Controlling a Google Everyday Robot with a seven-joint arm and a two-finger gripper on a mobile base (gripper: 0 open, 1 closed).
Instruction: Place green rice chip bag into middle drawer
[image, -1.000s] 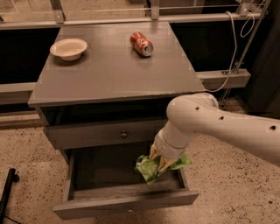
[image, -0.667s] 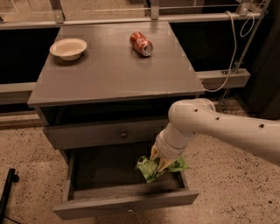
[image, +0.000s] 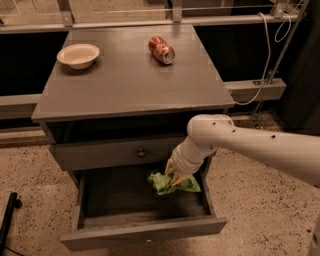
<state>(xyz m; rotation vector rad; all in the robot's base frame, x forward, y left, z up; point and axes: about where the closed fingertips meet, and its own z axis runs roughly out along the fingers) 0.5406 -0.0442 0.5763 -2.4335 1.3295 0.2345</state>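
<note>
The green rice chip bag (image: 164, 183) is crumpled inside the open middle drawer (image: 142, 234), toward its right rear, low over the dark floor. My gripper (image: 176, 178) reaches down into the drawer from the right on a white arm and is opening at the bag's right part, which it partly hides. I cannot tell whether the bag rests on the floor or hangs just above it.
A cream bowl (image: 78, 55) and a red soda can (image: 161, 49) lying on its side are on the grey cabinet top (image: 125, 85). A shut drawer front with a round dark knob (image: 141, 153) is just above the open drawer. Speckled floor surrounds the cabinet.
The arm has dipped slightly lower and shifted a little, carrying the green bag deeper into the drawer. Bowl and can have not moved.
</note>
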